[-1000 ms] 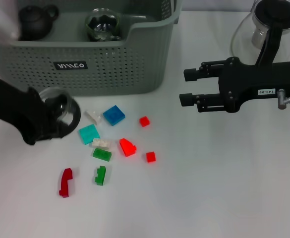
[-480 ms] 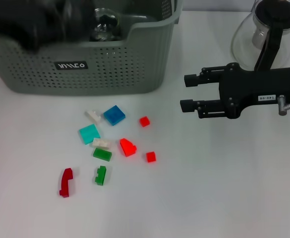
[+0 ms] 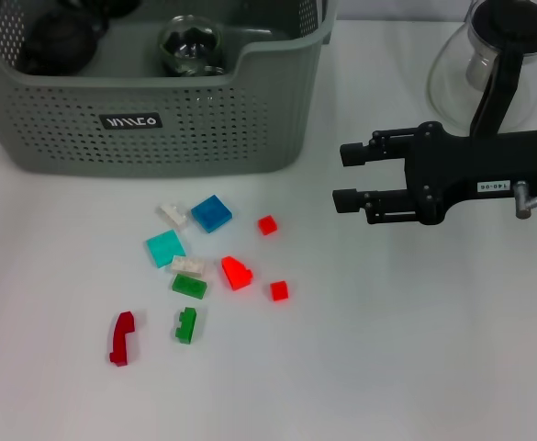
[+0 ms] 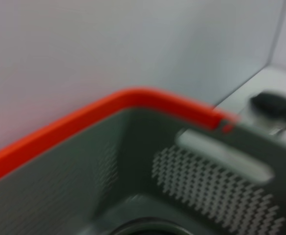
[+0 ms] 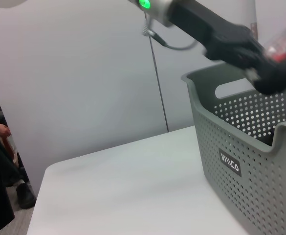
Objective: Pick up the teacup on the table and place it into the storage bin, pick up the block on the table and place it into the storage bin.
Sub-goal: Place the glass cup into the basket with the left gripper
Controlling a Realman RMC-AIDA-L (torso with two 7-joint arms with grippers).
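Storage bin at table's far left; left gripper above its interior, grip state cannot tell.
Glass teacup sits inside bin. Loose blocks lie on table just left of the right gripper, which hovers jaws apart, empty. Glass pot behind it.

The left gripper over the storage bin is blurred, perhaps holding something.
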